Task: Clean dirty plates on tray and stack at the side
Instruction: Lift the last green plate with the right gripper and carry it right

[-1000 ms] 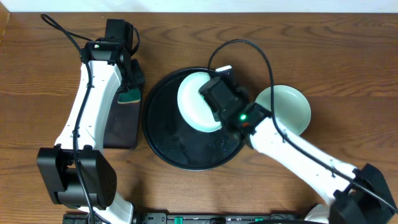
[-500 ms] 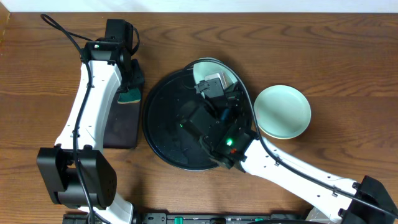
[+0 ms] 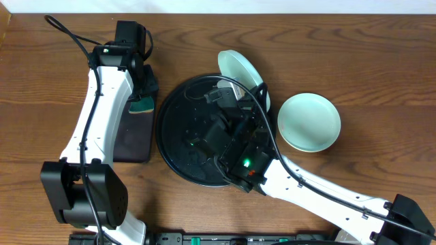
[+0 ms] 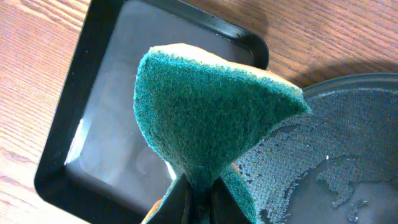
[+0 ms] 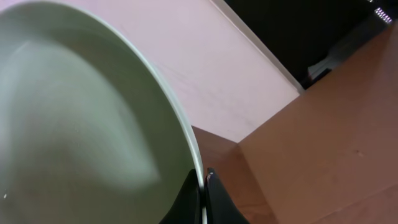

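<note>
My right gripper (image 5: 203, 186) is shut on the rim of a pale turquoise plate (image 5: 81, 118) and holds it tilted on edge above the far right rim of the round black tray (image 3: 174, 146); the plate shows in the overhead view (image 3: 240, 70). A second pale turquoise plate (image 3: 310, 122) lies flat on the table right of the tray. The yellow plate is out of view. My left gripper (image 4: 199, 198) is shut on a green sponge (image 4: 208, 112), held above the small rectangular tray; it also shows in the overhead view (image 3: 142, 104).
A small rectangular black tray (image 3: 133, 139) lies left of the round tray, under my left arm; it also shows in the left wrist view (image 4: 106, 124). The round tray's wet surface (image 4: 348, 155) shows water droplets. My right arm crosses the round tray from the front right.
My right gripper has lifted the turquoise plate off the tray, turned it on edge and moved it toward the far right rim. The left arm has not moved.
</note>
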Controlling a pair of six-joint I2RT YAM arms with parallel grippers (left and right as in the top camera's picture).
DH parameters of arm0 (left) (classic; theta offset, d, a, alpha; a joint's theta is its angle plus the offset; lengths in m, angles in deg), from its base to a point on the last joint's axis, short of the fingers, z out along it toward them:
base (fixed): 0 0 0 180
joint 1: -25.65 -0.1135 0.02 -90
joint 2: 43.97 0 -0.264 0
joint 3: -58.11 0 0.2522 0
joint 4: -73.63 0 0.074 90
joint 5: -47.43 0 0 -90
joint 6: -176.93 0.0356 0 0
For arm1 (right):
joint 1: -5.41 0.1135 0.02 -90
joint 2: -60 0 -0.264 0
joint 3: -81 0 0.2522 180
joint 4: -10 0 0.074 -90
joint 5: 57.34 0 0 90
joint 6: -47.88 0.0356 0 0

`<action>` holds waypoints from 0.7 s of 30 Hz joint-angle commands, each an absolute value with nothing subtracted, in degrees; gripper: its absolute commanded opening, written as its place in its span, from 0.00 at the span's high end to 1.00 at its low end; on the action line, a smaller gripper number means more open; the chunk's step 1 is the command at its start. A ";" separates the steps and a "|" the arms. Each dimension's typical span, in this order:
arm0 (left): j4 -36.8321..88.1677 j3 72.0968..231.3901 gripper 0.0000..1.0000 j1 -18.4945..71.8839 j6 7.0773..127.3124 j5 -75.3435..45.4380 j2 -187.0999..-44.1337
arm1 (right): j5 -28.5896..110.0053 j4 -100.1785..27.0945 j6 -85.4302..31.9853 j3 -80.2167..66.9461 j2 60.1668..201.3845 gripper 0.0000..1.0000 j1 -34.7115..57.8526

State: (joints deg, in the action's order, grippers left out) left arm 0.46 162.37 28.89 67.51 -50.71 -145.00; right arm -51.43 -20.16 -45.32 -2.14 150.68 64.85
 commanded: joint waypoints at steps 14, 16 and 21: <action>-0.09 163.07 0.93 28.83 68.23 -52.07 -144.70 | -12.48 -39.96 -19.75 -2.58 149.65 0.99 60.04; -0.09 163.07 0.93 28.83 68.25 -52.07 -144.70 | -3.41 -40.68 -18.33 -2.41 149.65 0.99 57.00; -0.11 163.07 0.93 28.83 68.25 -52.07 -144.70 | 19.82 -39.09 -19.55 -2.41 148.51 0.99 48.17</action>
